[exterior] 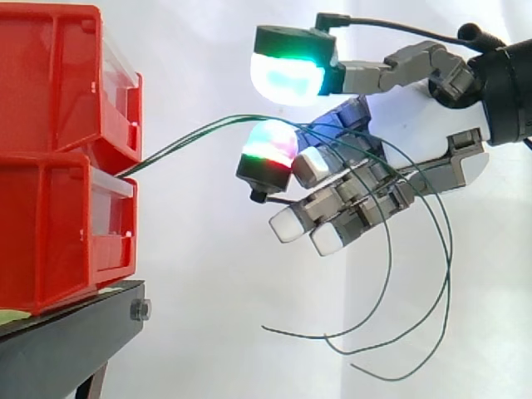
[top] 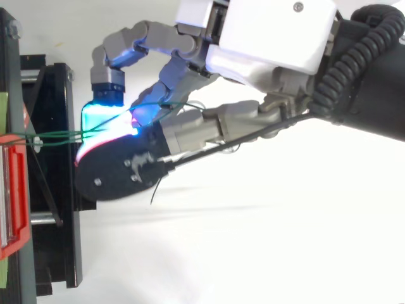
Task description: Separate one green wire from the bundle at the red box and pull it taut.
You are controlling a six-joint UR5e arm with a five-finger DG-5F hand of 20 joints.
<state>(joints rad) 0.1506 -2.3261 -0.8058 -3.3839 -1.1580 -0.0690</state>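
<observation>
Several thin green wires (exterior: pixel 187 140) leave the gap between the two stacked red bins (exterior: pixel 58 158) and run right in a low arc to my hand (exterior: pixel 391 125). They lie across the top of a red-and-green glowing fingertip (exterior: pixel 268 145). The thumb pad (exterior: pixel 287 76), glowing green and white, hovers just above them with a small gap. Past that fingertip the wires thread between the fingers and loop down in front of the hand, their loose ends (exterior: pixel 357 337) hanging free. From above, the wires (top: pixel 57 134) reach the glowing pads of the hand (top: pixel 266 38).
The bins sit on a black stand (exterior: pixel 75 332) at the left, before a white curtain. The arm enters from the right.
</observation>
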